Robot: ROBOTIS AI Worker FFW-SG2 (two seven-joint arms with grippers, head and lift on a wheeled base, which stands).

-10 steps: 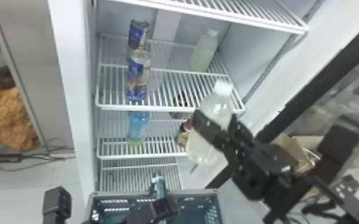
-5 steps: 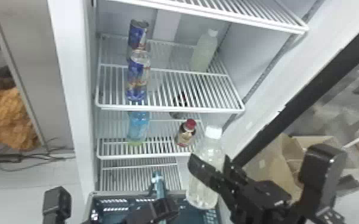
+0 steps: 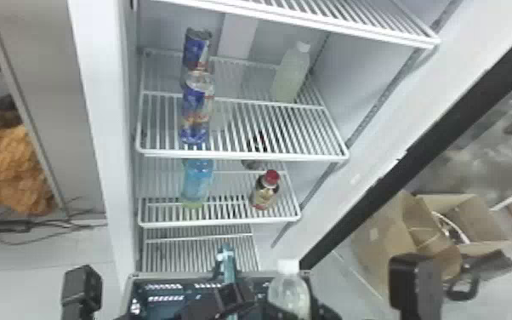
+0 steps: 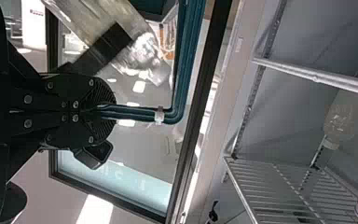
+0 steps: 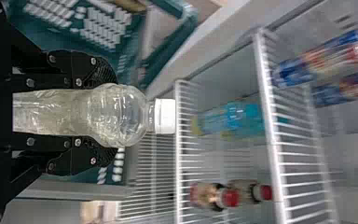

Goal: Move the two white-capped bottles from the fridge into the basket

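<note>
The basket sits before the fridge, where a bottle stands right of a can.

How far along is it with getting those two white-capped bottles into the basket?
Not quite halfway, I'd say. One white-capped bottle is out of the fridge, in the right gripper at the basket, but not yet let go. The left gripper holds the basket's teal handle. Left to do: release that bottle, then fetch the other white-capped bottle, standing on a fridge shelf.
</note>
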